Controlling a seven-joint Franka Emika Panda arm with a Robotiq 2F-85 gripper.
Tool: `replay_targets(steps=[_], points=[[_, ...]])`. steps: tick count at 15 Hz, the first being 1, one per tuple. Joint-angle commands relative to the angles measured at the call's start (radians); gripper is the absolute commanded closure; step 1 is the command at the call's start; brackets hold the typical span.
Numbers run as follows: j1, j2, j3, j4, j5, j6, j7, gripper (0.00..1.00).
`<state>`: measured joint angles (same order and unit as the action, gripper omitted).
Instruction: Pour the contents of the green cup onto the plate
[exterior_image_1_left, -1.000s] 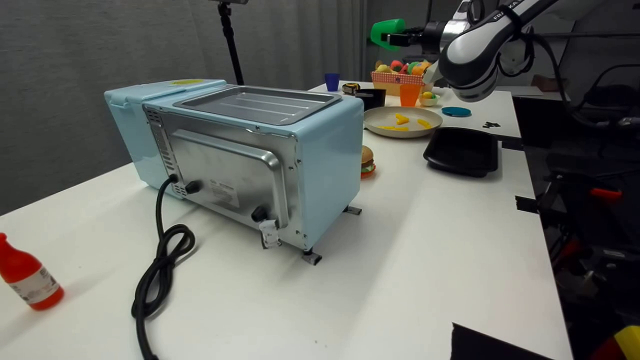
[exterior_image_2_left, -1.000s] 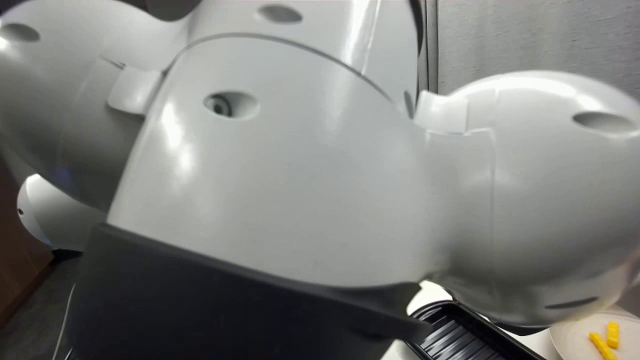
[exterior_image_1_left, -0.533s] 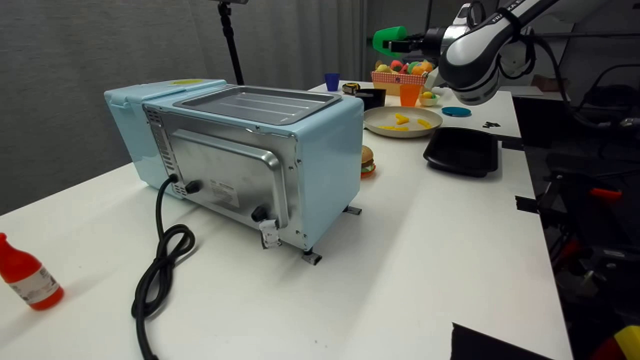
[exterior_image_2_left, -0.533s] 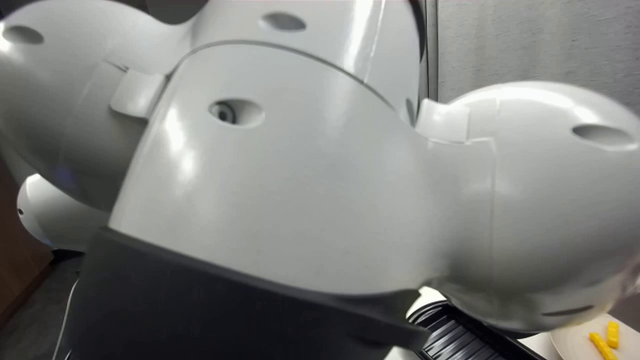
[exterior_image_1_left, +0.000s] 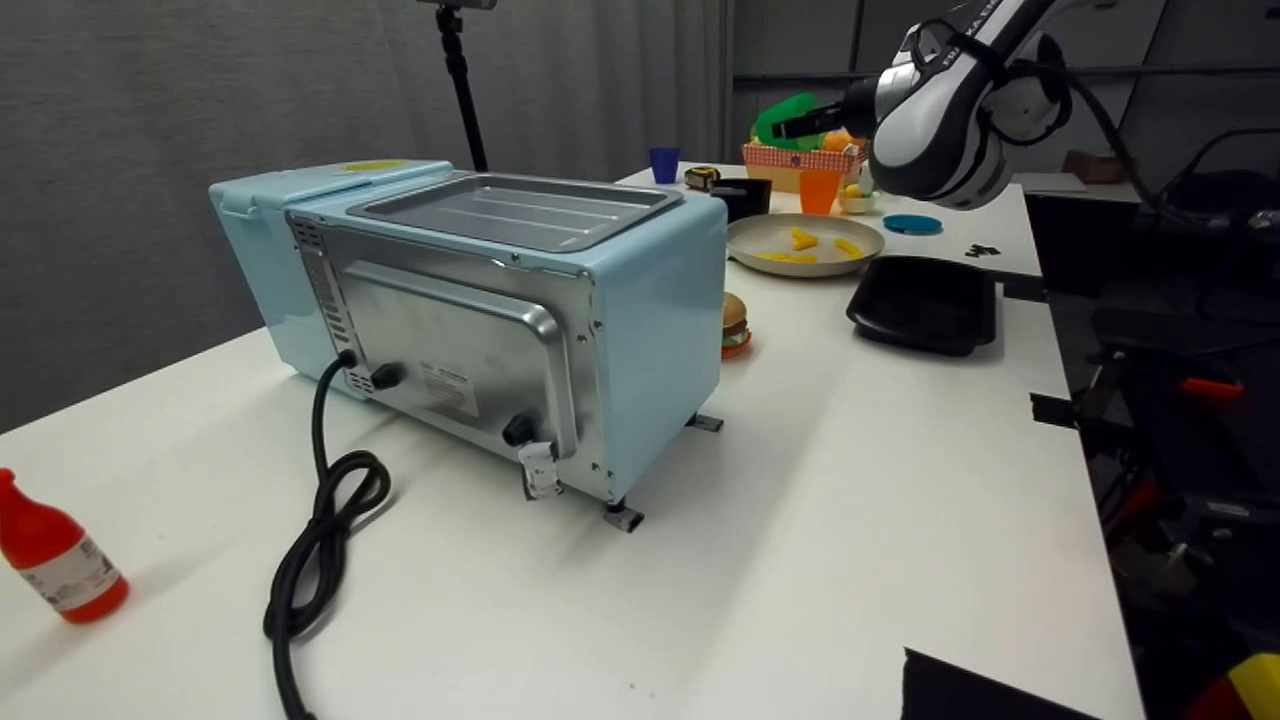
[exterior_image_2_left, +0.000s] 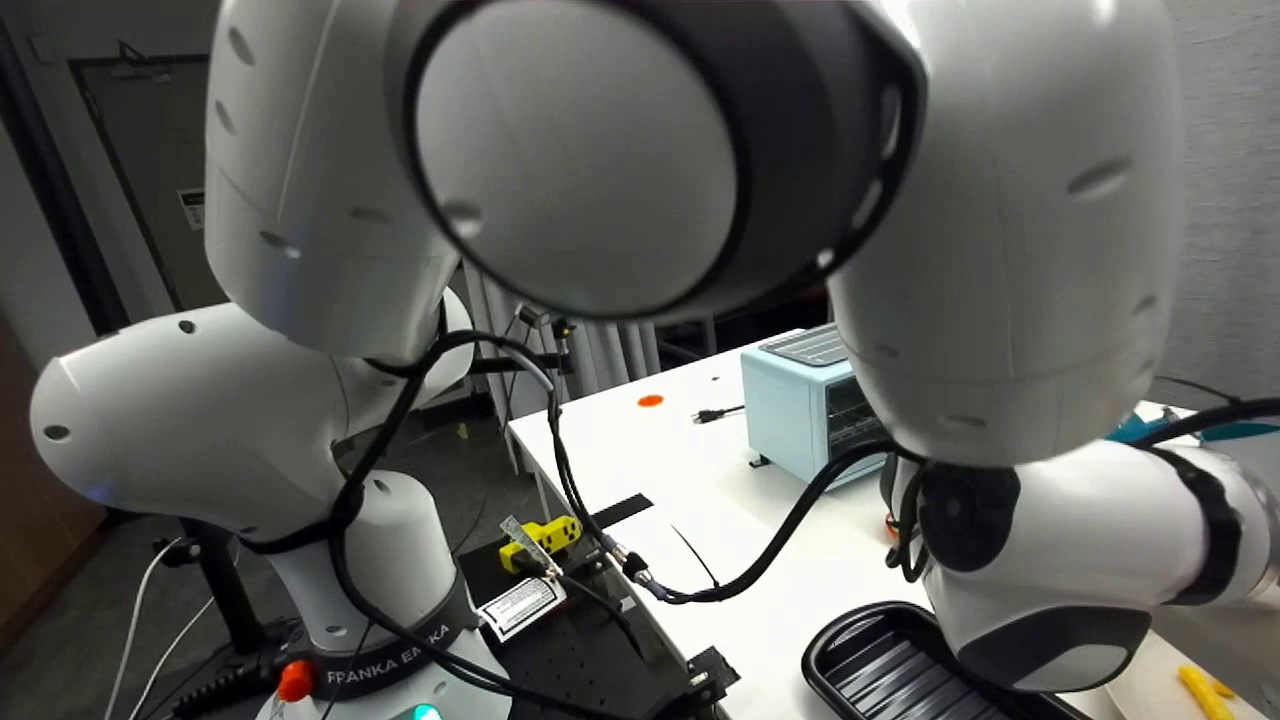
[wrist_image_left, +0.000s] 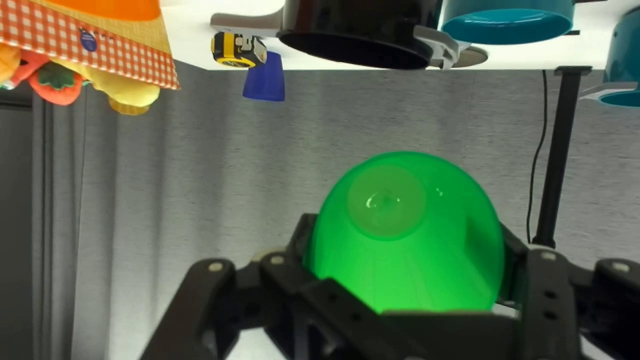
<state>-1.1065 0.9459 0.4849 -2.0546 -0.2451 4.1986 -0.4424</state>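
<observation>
The green cup is in my gripper, tilted and held in the air past the far side of the plate in an exterior view. In the wrist view, which stands upside down, the green cup has its base toward the camera. The gripper has a finger on each side of it. The cup's mouth and inside are hidden. The cream plate lies on the table with several yellow strips on it. Part of the plate also shows in an exterior view, half hidden by my arm.
A black tray stands beside the plate. The light blue toaster oven and a toy burger are nearer that camera. Behind the plate are an orange cup, a black pot and a basket of toy fruit.
The gripper and the green cup have moved down and slightly right in an exterior view, now in front of the basket. My arm links have shifted, uncovering the table and oven in an exterior view.
</observation>
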Motion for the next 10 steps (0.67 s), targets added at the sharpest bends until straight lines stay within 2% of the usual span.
replay_targets(steps=[1,3,5,8,10], points=[[0.233,-0.175,-0.252,-0.068,0.087,-0.057,0.219,0.47],[0.333,-0.226,-0.353,-0.09,0.109,-0.137,0.3,0.47],[0.408,-0.29,-0.429,-0.126,0.116,-0.264,0.367,0.47],[0.487,-0.365,-0.499,-0.159,0.108,-0.449,0.443,0.47],[0.512,-0.421,-0.515,-0.177,0.097,-0.561,0.486,0.47]])
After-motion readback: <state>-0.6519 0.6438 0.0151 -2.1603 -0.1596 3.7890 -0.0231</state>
